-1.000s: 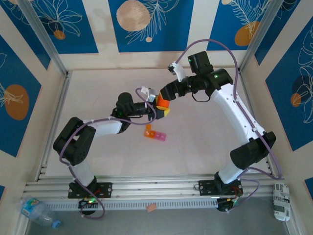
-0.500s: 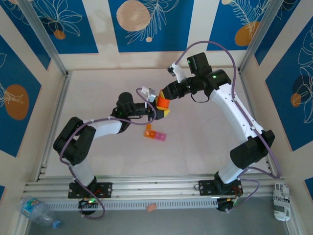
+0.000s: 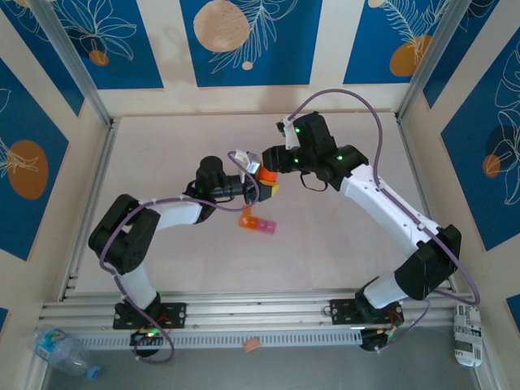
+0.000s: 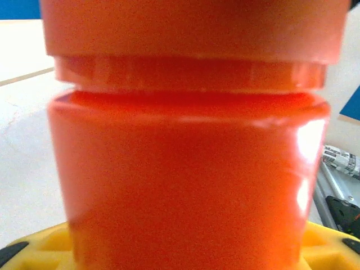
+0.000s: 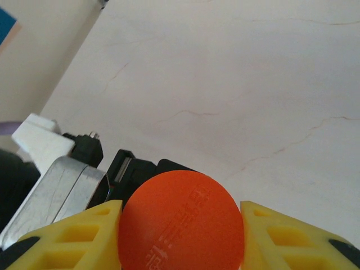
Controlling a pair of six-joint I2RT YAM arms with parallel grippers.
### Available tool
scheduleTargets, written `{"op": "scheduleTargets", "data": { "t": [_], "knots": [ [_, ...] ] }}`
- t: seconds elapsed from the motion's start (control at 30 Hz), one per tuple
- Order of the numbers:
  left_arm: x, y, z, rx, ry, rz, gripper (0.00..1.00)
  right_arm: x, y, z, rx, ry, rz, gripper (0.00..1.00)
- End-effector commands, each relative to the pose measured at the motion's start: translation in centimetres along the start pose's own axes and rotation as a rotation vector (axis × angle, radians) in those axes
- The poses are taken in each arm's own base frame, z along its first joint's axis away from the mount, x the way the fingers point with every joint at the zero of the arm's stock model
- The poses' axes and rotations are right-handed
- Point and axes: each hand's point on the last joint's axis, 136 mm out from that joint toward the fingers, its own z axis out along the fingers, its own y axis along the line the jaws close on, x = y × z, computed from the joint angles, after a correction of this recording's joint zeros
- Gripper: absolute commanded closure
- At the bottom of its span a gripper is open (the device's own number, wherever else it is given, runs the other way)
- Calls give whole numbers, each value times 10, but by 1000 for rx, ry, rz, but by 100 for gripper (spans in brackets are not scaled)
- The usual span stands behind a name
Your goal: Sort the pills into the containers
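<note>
An orange cylindrical bottle [image 3: 266, 174] hangs above the table's middle between both grippers. My left gripper [image 3: 264, 185] is shut on its body [image 4: 185, 169], with yellow fingers [image 4: 34, 253] at either side. From the other side my right gripper [image 3: 270, 165] is shut on the bottle's round orange cap [image 5: 181, 222], a yellow finger [image 5: 67, 236] pressed on each flank. The containers [image 3: 257, 222], a small orange-and-pink strip, lie on the table just in front of the bottle. The pills are out of view.
Pale walls with blue panels enclose the table [image 3: 341, 227]. An aluminium rail [image 3: 244, 313] runs along the near edge by the arm bases. A plastic water bottle [image 3: 61, 351] lies outside at the near left, and a crumpled packet [image 3: 467, 329] at the near right.
My right gripper has closed from wide open onto the bottle's cap, and its arm has swung left and lower. The left arm and bottle shifted slightly.
</note>
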Motion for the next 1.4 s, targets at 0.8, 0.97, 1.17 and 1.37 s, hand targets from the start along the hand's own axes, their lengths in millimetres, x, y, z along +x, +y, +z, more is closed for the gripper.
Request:
{"op": "scheduleTargets", "data": {
  "t": [0.8,0.97,1.17,1.37],
  "knots": [
    [-59,-24,-5,71,-153,134,100,-44,17,-88,-242,-15,33,12],
    [-61,-33,-6,150,-132,104,100,-41,15,-93,-295,-11,-128,12],
    [-63,-41,-5,228,-101,65,100,-35,11,-83,-304,56,-229,12],
    [-62,-43,-3,260,-84,37,100,-31,15,-73,-333,100,-231,12]
  ]
}}
